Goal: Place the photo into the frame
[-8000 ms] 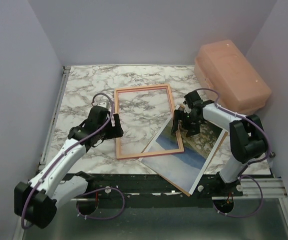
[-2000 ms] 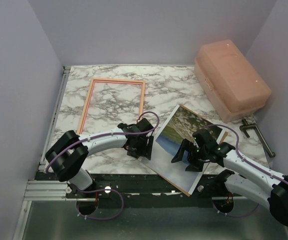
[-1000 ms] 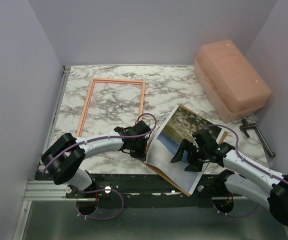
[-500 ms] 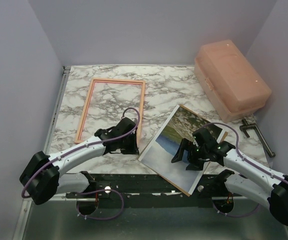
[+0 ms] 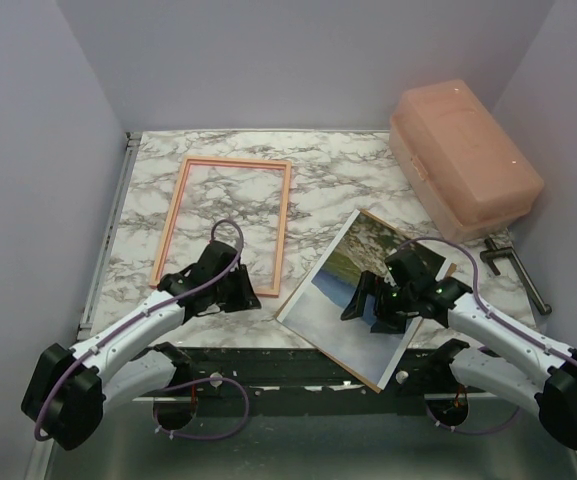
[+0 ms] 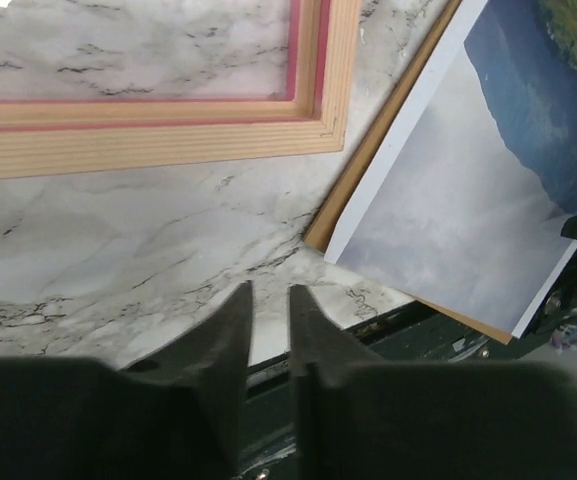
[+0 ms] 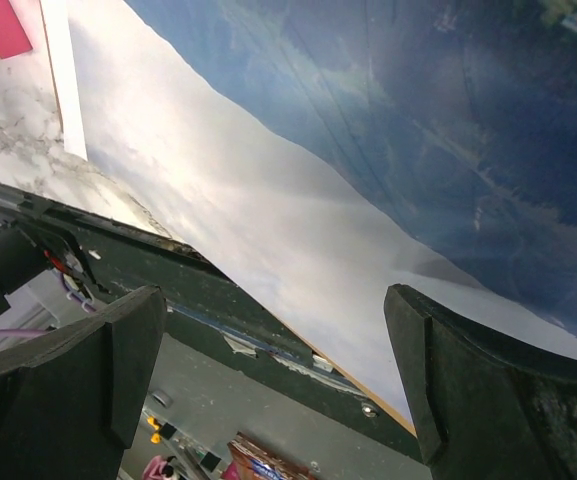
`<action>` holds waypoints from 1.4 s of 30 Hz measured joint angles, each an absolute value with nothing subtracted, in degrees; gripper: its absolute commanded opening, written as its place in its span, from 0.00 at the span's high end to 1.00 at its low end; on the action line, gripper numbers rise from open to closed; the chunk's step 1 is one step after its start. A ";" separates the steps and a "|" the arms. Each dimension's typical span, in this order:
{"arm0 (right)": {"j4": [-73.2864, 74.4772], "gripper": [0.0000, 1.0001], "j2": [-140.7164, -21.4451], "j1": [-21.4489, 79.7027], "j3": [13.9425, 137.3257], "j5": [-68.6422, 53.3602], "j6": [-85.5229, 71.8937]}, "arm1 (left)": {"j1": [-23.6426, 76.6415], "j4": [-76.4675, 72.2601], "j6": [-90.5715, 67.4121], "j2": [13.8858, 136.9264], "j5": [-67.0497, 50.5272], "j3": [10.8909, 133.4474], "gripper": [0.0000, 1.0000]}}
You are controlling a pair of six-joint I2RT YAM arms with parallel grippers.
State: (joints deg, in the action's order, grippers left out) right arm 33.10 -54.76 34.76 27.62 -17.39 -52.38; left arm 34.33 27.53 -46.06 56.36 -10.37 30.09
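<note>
Top external view shows the left gripper (image 5: 248,297) low over the marble table (image 5: 348,180), near its front edge. In the left wrist view its fingers (image 6: 230,330) are almost closed, with only a thin slit between them, and they grip nothing. The frame (image 5: 286,215) lies flat just beyond this gripper, with its tan back side up and its near short rail closest to the fingers. A pink inner edge is visible on it in the wrist view. The photo (image 5: 323,300) lies to the right of the left gripper, apart from it, with the picture side up and turned at an angle to the frame. A thin brown board (image 6: 368,165) shows under the left edge of the photo.

The right gripper (image 5: 373,312) is released, with its fingers (image 7: 78,380) spread wide, and it is directly above the photo's pale sky part. I cannot tell if the fingertips touch the paper. Far behind the right gripper stands a salmon box (image 5: 463,150), and a dark clamp (image 5: 513,270) lies to its right.
</note>
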 measured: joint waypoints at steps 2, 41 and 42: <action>33.08 0.00 -54.76 34.76 27.70 -17.39 -52.36 | 34.20 26.50 -45.80 56.55 -12.05 29.85 0.48; 31.18 0.00 -53.91 34.76 23.42 -18.35 -53.54 | 38.28 -3.16 -52.18 80.03 -30.85 28.58 0.57; 31.18 0.00 -53.91 34.76 23.42 -18.37 -53.56 | 38.28 -3.86 -52.40 80.34 -31.16 28.58 0.58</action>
